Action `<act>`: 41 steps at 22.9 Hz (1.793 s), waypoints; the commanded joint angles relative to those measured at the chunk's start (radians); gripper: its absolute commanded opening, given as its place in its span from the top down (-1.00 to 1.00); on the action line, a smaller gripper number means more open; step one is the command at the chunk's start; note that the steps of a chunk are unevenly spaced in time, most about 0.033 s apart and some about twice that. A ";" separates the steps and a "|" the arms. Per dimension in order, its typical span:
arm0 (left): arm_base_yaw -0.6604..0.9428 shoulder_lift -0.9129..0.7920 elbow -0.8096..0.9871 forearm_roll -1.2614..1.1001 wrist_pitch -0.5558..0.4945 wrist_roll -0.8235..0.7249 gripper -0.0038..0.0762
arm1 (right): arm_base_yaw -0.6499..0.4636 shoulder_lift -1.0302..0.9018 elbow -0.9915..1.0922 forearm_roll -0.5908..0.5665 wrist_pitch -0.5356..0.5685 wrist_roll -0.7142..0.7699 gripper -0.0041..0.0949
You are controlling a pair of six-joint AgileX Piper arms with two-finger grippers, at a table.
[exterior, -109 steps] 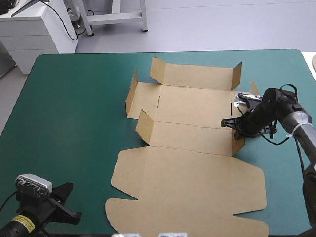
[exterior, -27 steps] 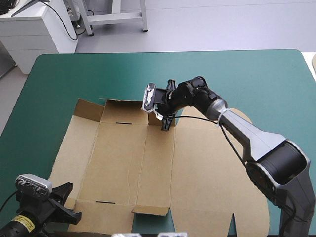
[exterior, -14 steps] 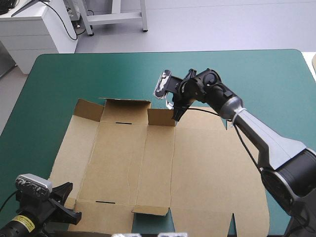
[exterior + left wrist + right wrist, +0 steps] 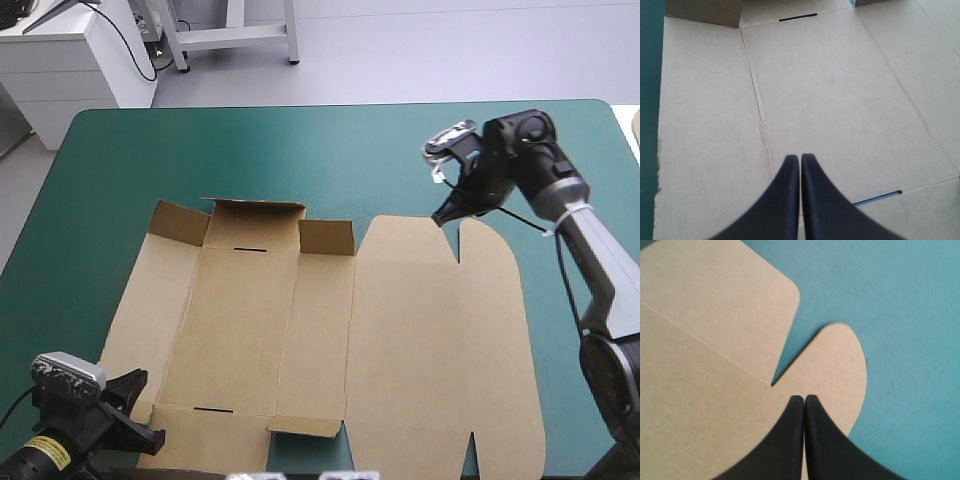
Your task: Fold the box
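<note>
The brown box (image 4: 330,340) lies as an open sheet across the table's near half. Along its far-left edge stand three low raised flaps (image 4: 255,220). Two rounded flaps (image 4: 485,240) lie flat at its far right. My right gripper (image 4: 441,214) is shut and empty. Its tip hovers just above the notch between those rounded flaps (image 4: 835,355). My left gripper (image 4: 140,428) sits at the sheet's near-left corner, shut with nothing in it. In the left wrist view the left gripper (image 4: 800,159) points across the flat panel (image 4: 830,90) toward a slot (image 4: 797,17).
Teal-green cover (image 4: 180,150) shows beyond the sheet's far edge and along the right side (image 4: 580,330). The sheet's near edge reaches the table's front edge. A second slot (image 4: 877,198) lies close beside the left gripper's fingers.
The box was turned and shifted toward the left since the earliest frame. Just before now, my right gripper left the short raised flap and swung right to the rounded flaps. The left arm stayed put.
</note>
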 commanded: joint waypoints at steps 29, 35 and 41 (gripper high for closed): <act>-0.006 0.385 -0.236 0.293 -0.027 -0.154 0.92 | -0.371 -0.818 0.571 0.252 -0.054 0.084 0.96; -0.006 0.628 -0.270 0.302 -0.092 -0.155 0.92 | -0.371 -0.818 0.571 0.274 -0.063 0.084 0.96; -0.004 0.866 -0.405 0.283 -0.068 -0.157 0.92 | -0.371 -0.818 0.571 0.327 -0.084 0.069 0.96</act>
